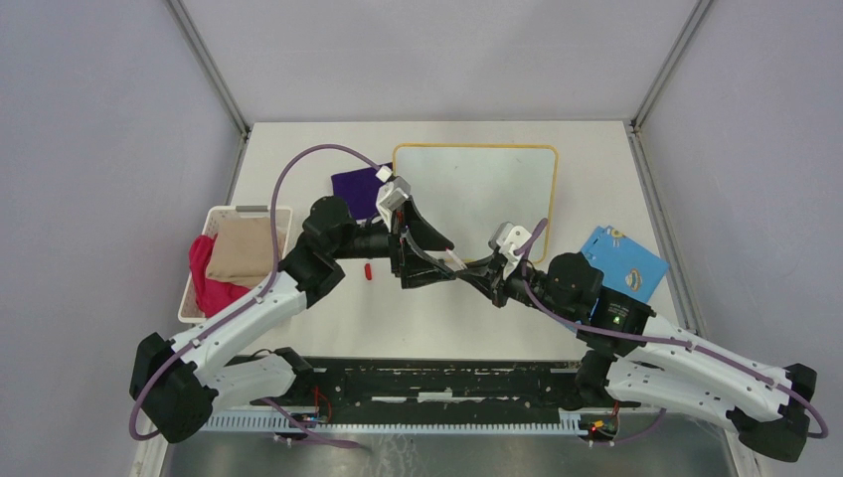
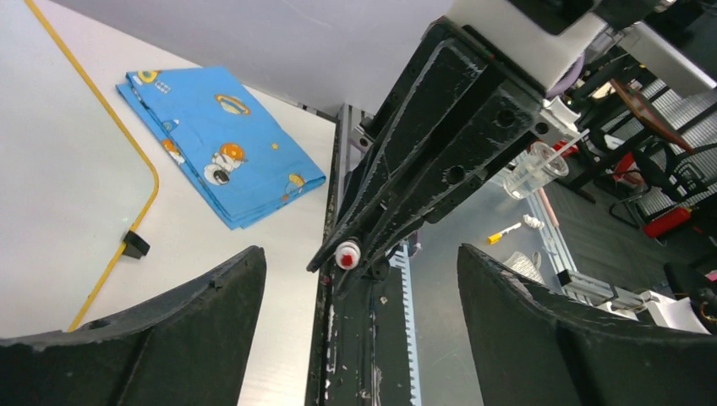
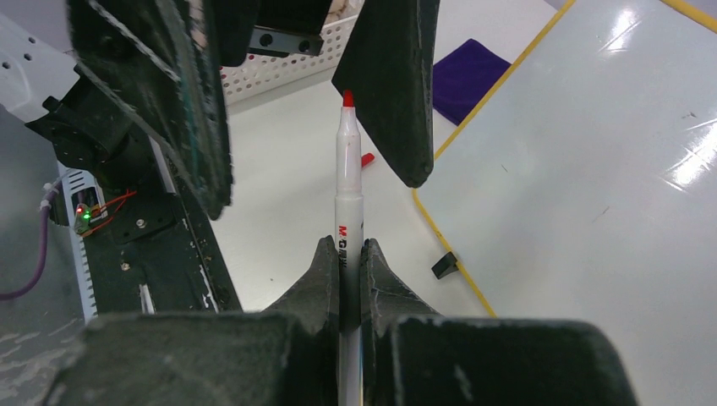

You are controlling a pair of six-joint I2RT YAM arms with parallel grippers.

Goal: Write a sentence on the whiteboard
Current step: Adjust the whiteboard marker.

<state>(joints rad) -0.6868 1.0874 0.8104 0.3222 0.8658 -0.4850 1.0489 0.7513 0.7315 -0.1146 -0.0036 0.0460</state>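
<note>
The whiteboard (image 1: pixel 475 189) lies flat at the back of the table, white with a thin orange frame. Its surface is blank, and no sentence is in view. My right gripper (image 3: pixel 347 245) is shut on a white marker (image 3: pixel 347 182) with an uncapped red tip. It hovers over the table just in front of the board's near edge (image 3: pixel 457 254). My left gripper (image 1: pixel 452 266) faces it, open, with its fingers (image 3: pixel 397 85) on either side of the marker's tip (image 2: pixel 347 255) and not touching it. The right gripper (image 1: pixel 477 275) meets it at mid-table.
A small red cap (image 1: pixel 368 270) lies on the table left of the grippers. A purple cloth (image 1: pixel 356 187) sits beside the board's left edge. A white basket (image 1: pixel 221 214) holding folded cloths stands at the left. A blue patterned sheet (image 1: pixel 623 262) lies at the right.
</note>
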